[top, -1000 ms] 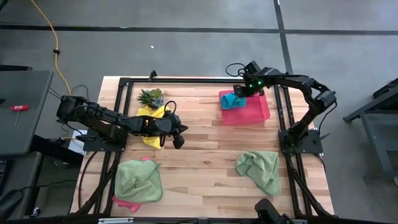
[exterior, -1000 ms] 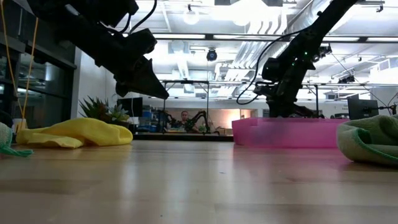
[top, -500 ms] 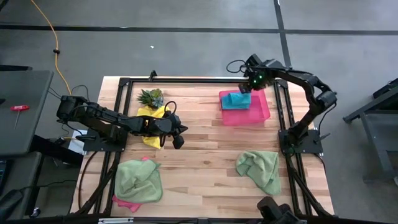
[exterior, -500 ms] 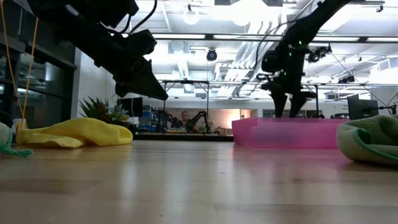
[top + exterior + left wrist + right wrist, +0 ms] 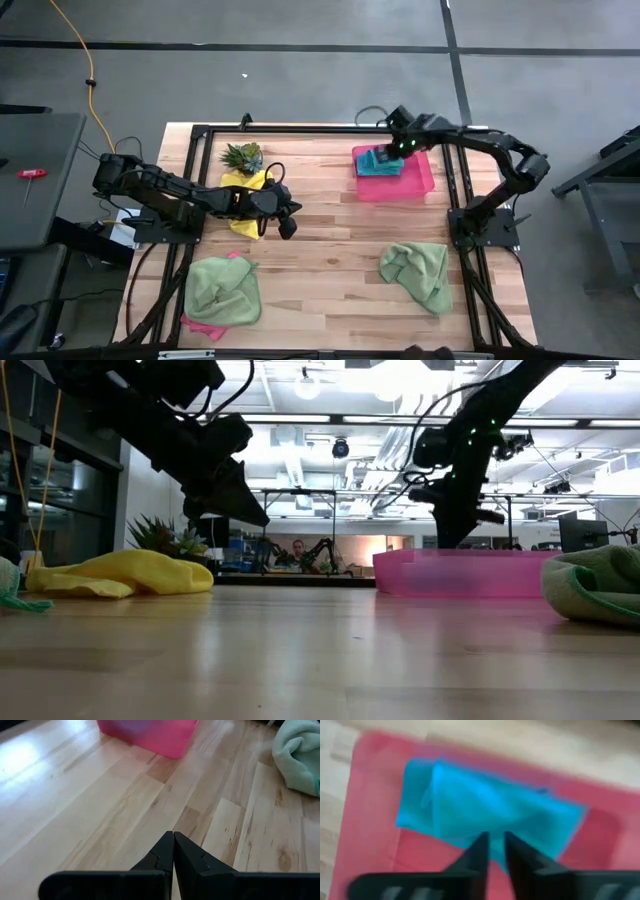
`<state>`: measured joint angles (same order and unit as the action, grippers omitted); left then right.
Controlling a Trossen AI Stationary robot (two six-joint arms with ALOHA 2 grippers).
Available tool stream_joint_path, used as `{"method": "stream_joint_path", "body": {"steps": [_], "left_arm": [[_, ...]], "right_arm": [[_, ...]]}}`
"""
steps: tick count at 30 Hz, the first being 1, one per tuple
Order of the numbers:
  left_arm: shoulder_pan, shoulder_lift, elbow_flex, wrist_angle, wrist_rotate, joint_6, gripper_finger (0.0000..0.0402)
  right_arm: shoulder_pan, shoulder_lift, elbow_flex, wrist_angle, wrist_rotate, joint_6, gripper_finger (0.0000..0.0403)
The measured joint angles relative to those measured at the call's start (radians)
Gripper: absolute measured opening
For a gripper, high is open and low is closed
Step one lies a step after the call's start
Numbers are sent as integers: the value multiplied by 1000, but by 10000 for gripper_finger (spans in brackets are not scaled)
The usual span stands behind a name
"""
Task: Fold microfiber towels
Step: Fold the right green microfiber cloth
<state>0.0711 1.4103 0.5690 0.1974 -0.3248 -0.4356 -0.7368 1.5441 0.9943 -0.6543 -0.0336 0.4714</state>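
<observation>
We see the right gripper over the folded teal towel in the pink tray at one o'clock — fingers nearly together, nothing pinched; left gripper pressed together, mid-table.

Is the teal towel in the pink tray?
Yes: the high view shows the teal towel lying inside the pink tray, under the right gripper.

Wooden table: towels, tray, plant
</observation>
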Motion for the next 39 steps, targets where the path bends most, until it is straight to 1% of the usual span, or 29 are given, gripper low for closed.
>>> {"method": "stream_joint_path", "body": {"steps": [1,3,5,6,8,16,21,28,30,33,35,39], "left_arm": [[0,0,0,-1,0,-10,0],[0,0,0,3,0,-23,0],[0,0,0,2,-1,-25,0],[0,0,0,3,0,-25,0],[0,0,0,3,1,-25,0],[0,0,0,3,4,-25,0],[0,0,0,3,4,-25,0],[0,0,0,3,3,-25,0],[0,0,0,3,3,-24,0],[1,-2,0,7,10,-21,0],[6,-10,0,21,53,-4,0],[33,-50,0,54,194,47,0]], "right_arm": [[17,3,-20,37,3,9,17],[38,20,-29,86,36,51,22],[38,37,-20,89,104,49,26],[37,47,-8,98,132,48,22],[36,61,7,107,147,49,7],[51,138,5,116,129,95,2],[66,185,5,165,101,106,1],[70,201,5,183,80,107,1],[66,178,5,173,77,96,1],[63,103,6,170,78,68,0],[63,38,6,142,76,29,0],[95,-111,-10,119,48,-52,0]]}}
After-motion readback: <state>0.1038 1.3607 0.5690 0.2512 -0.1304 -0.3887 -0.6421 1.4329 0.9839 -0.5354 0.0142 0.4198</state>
